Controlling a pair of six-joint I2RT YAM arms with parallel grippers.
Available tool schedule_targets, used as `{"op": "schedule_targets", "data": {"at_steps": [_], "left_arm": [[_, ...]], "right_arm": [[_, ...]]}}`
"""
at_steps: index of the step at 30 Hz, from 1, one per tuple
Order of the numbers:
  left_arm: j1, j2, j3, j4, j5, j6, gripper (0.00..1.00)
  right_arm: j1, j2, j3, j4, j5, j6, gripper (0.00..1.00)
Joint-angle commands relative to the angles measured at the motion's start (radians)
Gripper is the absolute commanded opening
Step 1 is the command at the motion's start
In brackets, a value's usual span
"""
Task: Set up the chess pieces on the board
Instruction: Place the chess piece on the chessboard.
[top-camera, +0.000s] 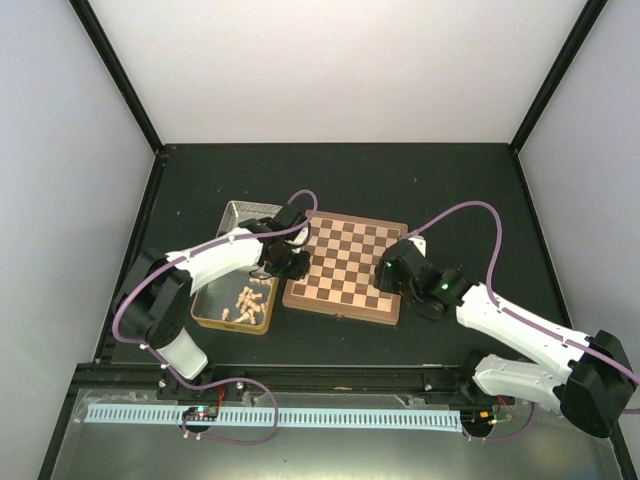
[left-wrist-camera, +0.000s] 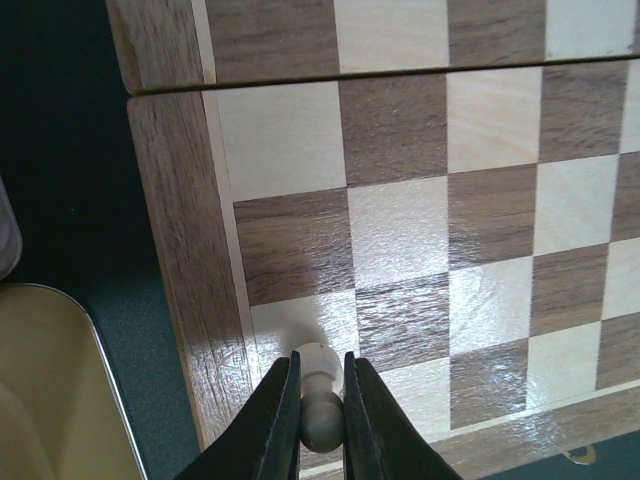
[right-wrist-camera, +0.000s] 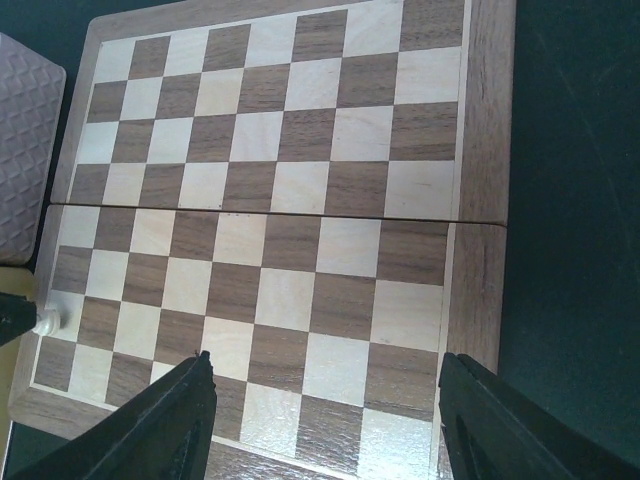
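Pale walls, black tabletop

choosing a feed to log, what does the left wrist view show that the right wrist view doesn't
Only left wrist: the left claw shut on a pale chess piece, seen close, and the corner of a gold tin. Only right wrist: nearly the whole board, the open right claw and a patterned silver tin. Both: the board's squares and that pale piece at its edge.

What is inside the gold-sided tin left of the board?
Several pale chess pieces lie loose in the tin. The left arm covers its far end, so anything there is hidden.
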Motion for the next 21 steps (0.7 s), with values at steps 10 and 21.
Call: {"op": "schedule_targets", "data": {"at_steps": [10,21], "left_arm": [[-0.007,0.003,0.074,-0.063,-0.049,0.008,0.39],[0.026,-0.261,-0.004,-0.033,-0.202,-0.083,0.45]], "right_arm": [[-0.01,0.005,0.028,0.012,-0.01,-0.021,0.63],[-0.012,0.004,0.06,0.019,-0.011,-0.048,0.63]]}}
